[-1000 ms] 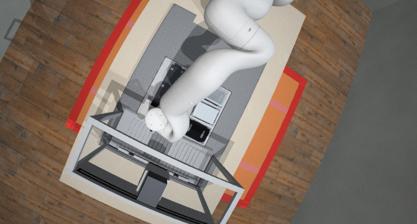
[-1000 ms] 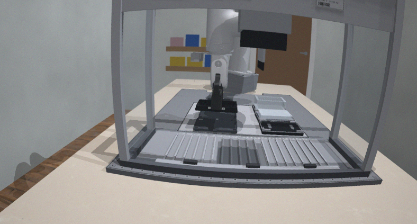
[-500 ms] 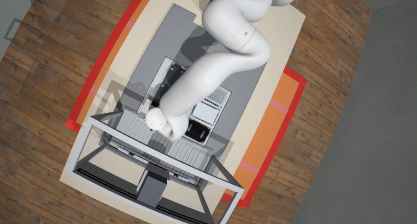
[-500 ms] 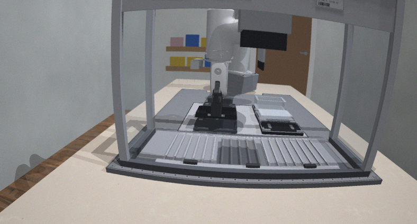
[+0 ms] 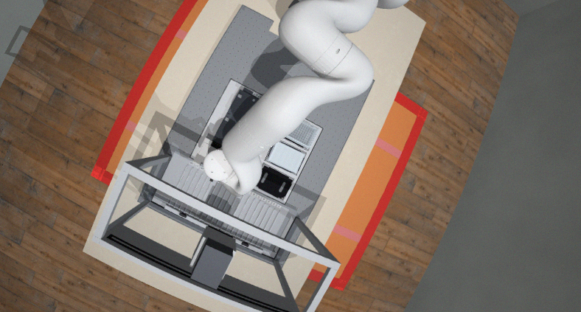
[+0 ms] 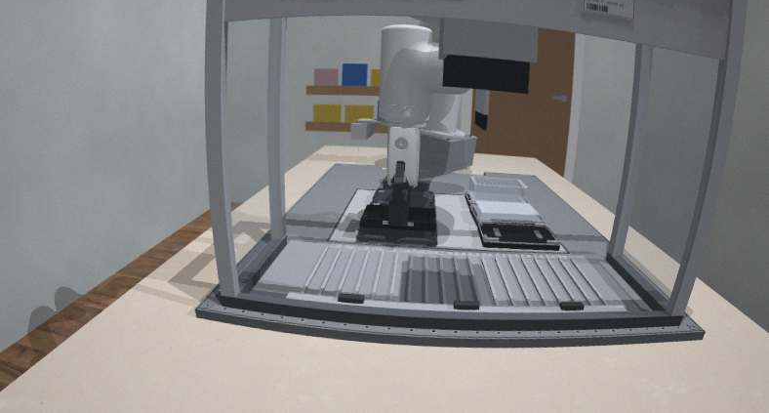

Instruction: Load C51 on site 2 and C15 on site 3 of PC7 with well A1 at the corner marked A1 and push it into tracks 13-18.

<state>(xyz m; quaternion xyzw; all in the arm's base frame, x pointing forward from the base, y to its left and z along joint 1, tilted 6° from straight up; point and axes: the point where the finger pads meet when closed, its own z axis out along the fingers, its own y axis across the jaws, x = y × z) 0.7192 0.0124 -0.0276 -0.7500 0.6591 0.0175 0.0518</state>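
Black against the pale apron (image 6: 454, 222), the deep-well block C51 (image 6: 377, 212) sits low on the plate carrier PC7 (image 6: 396, 234), directly beneath the gripper (image 6: 399, 194); the gripper points straight down from the white arm (image 6: 406, 81), its dark fingers (image 6: 399, 186) spread near their widest and clamped on the block's sides, so the block lies squarely between them; which site of the carrier the block is over cannot be told from either view, since the arm (image 5: 284, 106) hides most of the carrier (image 5: 243, 102) from above; the carrier lies loose on the apron, short of the ribbed loading rails (image 6: 441, 280), its near end just beside them; to one side stands the row of nests; the nest closest to the rails (image 6: 517, 236) is dark and shows only its locators; the next one holds the flat white plate C16 (image 6: 505, 208); the farthest holds the 96-well plate C15 (image 6: 498, 183); both plates are well apart from the gripper; the grey instrument frame (image 6: 218, 141) arches over the rails, with a dark head (image 6: 487, 73) hanging from its top beam.
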